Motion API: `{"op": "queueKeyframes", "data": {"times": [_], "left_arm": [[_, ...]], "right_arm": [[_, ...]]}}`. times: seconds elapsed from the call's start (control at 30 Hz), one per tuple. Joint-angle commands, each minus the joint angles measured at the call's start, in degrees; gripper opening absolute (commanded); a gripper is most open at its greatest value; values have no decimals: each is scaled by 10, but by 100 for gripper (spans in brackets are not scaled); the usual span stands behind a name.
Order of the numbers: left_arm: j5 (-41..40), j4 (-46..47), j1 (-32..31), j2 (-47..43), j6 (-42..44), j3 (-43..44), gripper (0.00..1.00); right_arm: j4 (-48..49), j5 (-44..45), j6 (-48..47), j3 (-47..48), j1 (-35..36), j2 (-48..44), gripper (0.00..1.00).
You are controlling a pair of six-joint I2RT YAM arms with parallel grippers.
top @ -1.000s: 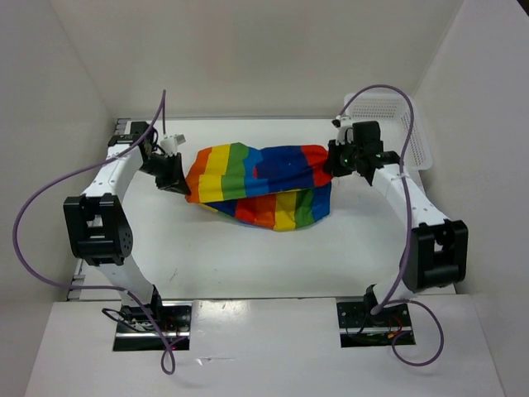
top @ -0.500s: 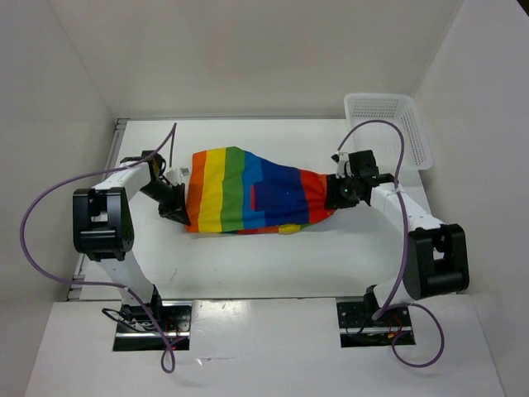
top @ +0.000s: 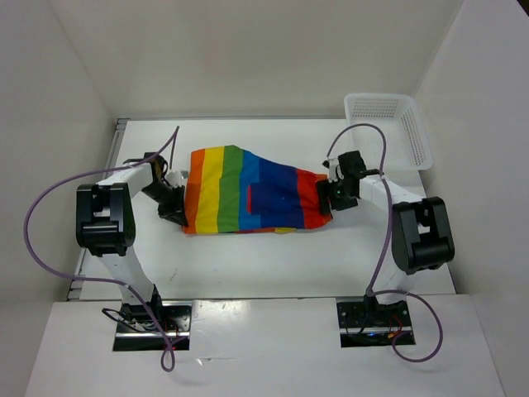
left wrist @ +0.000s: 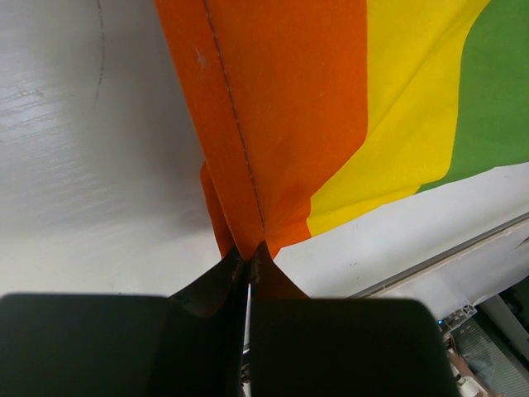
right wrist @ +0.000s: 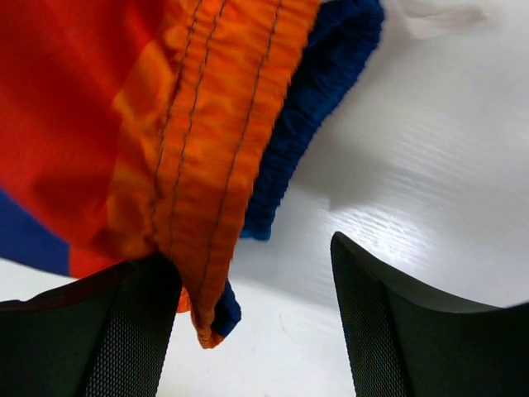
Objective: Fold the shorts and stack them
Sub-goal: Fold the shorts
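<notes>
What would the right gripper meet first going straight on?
Probably the shorts: their orange hem and blue edge lie just ahead of the open right gripper. Depth unclear; the table beneath might come first.

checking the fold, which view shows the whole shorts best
Top external: the whole shorts show there, spread out. Left wrist shows only an orange, yellow and green corner pinched in the left gripper. Right wrist shows only an orange hem and blue edge by the open right gripper.

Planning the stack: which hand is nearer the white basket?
Right. The right hand is at the shorts' red end, near the basket; the left hand is at their far orange end.
</notes>
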Motion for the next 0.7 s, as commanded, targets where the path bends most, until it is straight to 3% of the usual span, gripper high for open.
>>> {"op": "queueKeyframes", "data": {"times": [0.0,0.13,0.33,0.43,0.47,0.53,0.57,0.67], "left_arm": [[-19,3,4,3,4,-8,0],[-19,3,4,9,4,-8,0],[-38,9,4,20,4,-8,0],[-38,14,4,25,4,-8,0],[-38,14,4,25,4,-8,0],[-38,14,4,30,4,-8,0],[-38,14,4,30,4,-8,0],[-31,14,4,30,4,-8,0]], "right_arm": [[36,1,-28,13,17,28,74],[49,-14,-21,43,17,65,74],[64,-65,-13,54,17,101,59],[77,-84,-5,68,23,114,36],[77,-84,1,68,23,119,20],[87,-63,-4,68,23,119,5],[87,-51,-4,73,23,119,0],[93,-39,-9,85,23,119,0]]}}
